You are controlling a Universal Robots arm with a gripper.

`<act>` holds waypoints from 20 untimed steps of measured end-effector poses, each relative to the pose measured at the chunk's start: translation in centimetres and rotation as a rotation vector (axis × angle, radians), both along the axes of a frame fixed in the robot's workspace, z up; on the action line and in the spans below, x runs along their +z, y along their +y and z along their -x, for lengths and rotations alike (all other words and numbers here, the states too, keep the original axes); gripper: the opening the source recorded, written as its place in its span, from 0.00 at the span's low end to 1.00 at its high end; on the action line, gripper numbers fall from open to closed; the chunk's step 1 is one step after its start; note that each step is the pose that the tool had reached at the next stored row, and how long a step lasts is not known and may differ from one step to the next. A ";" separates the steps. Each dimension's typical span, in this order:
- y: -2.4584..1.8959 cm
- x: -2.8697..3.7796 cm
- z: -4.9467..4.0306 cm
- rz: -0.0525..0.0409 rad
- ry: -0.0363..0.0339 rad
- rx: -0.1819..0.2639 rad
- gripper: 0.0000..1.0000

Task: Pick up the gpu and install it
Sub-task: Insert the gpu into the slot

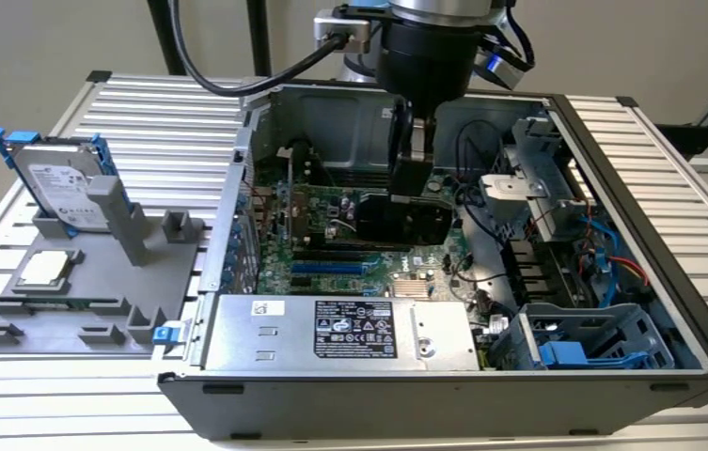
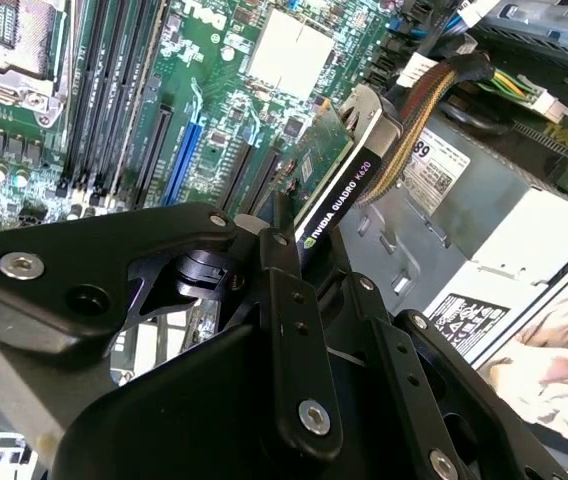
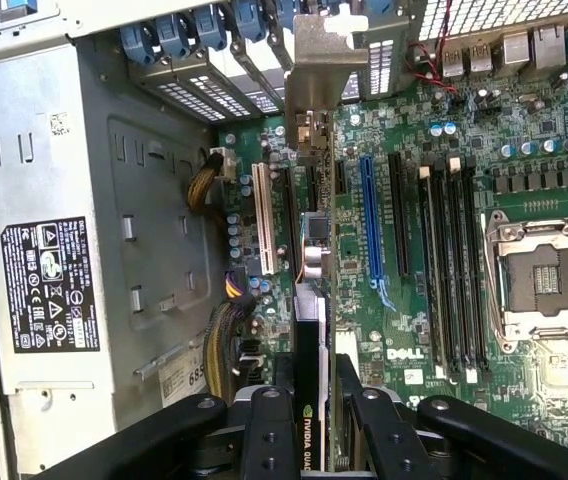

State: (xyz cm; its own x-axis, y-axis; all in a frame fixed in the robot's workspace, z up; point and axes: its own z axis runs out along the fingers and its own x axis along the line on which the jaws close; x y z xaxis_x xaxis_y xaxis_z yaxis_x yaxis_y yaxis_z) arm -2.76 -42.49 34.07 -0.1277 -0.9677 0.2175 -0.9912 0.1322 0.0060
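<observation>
Inside the open computer case [image 1: 605,169], the gripper [image 1: 410,174] hangs over the motherboard [image 1: 328,235], its fingers [image 3: 269,430] clamped on the gpu [image 3: 309,330]. In the first wrist view the card stands on edge beneath the gripper, its long axis running along the expansion slots, just beside the blue slot [image 3: 371,220], with its silver bracket [image 3: 324,60] at the case's rear wall.

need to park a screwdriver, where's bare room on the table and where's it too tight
Bare ribbed table runs along the near edge in front of the computer case, and beside the grey parts tray. Inside the case it is crowded: the gripper holds the gpu over the motherboard, with cables beside.
</observation>
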 end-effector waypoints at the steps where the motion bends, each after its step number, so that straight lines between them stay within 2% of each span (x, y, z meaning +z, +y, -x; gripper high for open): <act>1: 0.00 -0.01 0.00 -0.0002 -0.0002 0.000 0.00; 2: 0.00 -0.02 0.00 -0.0022 -0.0009 0.000 0.00; 3: 0.00 -0.03 0.00 -0.0121 -0.0012 0.000 0.00; 5: 0.00 -0.02 0.00 -0.0480 -0.0014 0.000 0.00; 16: 0.00 -0.03 0.00 -0.2485 -0.0116 0.000 0.00; 17: 0.00 -0.09 0.00 -0.2600 -0.0118 0.000 0.00; 18: 0.00 -0.19 0.00 -0.2651 -0.0119 0.000 0.00; 20: 0.01 -0.27 0.00 -0.2655 -0.0118 0.001 0.00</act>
State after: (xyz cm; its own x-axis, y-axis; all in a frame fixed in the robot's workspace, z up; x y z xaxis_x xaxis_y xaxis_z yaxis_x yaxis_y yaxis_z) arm -2.76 -42.48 33.80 -0.1278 -0.9908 -0.0456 -0.9915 0.1266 0.0288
